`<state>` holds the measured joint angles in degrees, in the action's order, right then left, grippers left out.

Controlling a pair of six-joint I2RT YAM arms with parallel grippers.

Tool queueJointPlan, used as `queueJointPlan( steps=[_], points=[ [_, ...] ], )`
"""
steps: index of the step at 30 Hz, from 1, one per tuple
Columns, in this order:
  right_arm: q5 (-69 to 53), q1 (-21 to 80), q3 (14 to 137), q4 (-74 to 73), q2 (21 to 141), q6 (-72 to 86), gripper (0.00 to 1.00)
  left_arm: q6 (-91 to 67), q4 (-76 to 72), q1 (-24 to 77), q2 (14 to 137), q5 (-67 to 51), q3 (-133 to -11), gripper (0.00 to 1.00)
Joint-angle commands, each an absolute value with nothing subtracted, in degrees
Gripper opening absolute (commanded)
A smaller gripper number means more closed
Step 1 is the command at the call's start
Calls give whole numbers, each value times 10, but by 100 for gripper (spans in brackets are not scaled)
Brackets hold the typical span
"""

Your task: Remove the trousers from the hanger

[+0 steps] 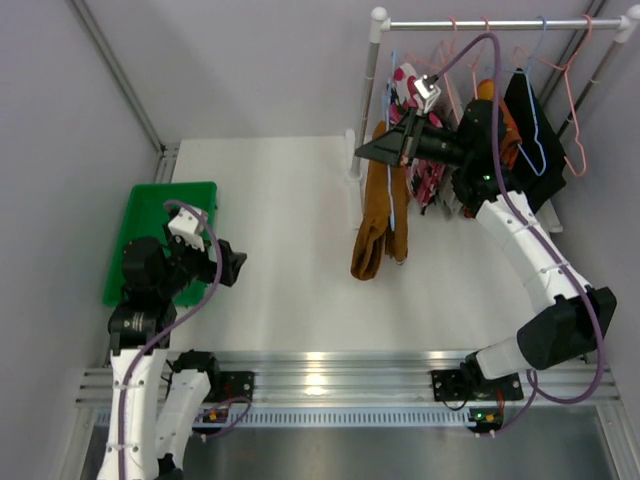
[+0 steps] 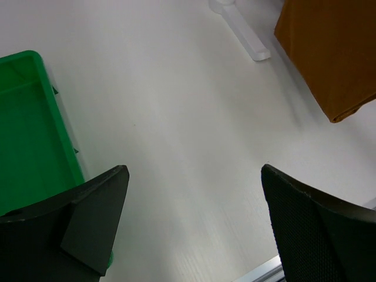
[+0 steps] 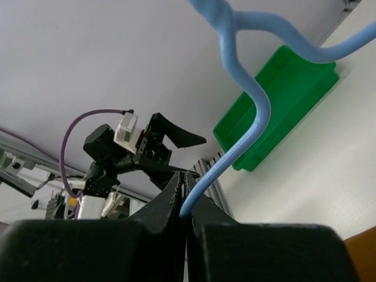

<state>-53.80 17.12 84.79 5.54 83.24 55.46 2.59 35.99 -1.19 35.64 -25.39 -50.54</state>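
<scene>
Hanging from the blue hanger [image 3: 249, 132] at the left end of the rail [image 1: 500, 22], the rust-brown trousers [image 1: 378, 215] droop toward the surface [image 1: 280, 250], with the floral pair [image 1: 430, 180] just beside them. The right tool [image 3: 187, 187] is pinched tight on the hanger's wire, so freeing this pair seems the step in hand. Next, the hook likely needs lifting clear of the rail. The left tool [image 2: 194, 170] gapes wide, holding nothing, near the green bin [image 1: 140, 215].

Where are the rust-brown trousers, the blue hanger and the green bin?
rust-brown trousers [image 1: 372, 235], top external view, on the lower hanging leg.
blue hanger [image 3: 264, 111], right wrist view, on the curved wire.
green bin [image 1: 145, 212], top external view, on its bare floor.
</scene>
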Motion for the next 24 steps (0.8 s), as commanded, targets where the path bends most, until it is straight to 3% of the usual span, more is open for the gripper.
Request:
queueJointPlan(
  steps=[1, 11, 16, 24],
  points=[
    [-488, 224, 871, 48, 766, 434, 0, 62, 334, -13, 315, -321, -481, 99],
    [-353, 352, 937, -79, 772, 395, 0, -2, 300, -13, 322, -349, -520, 99],
    [-287, 418, 1037, -100, 826, 394, 0, -63, 283, -13, 323, -364, -548, 99],
    [-160, 449, 1221, -146, 954, 435, 0, -2, 298, -14, 297, -365, -544, 99]
  ],
)
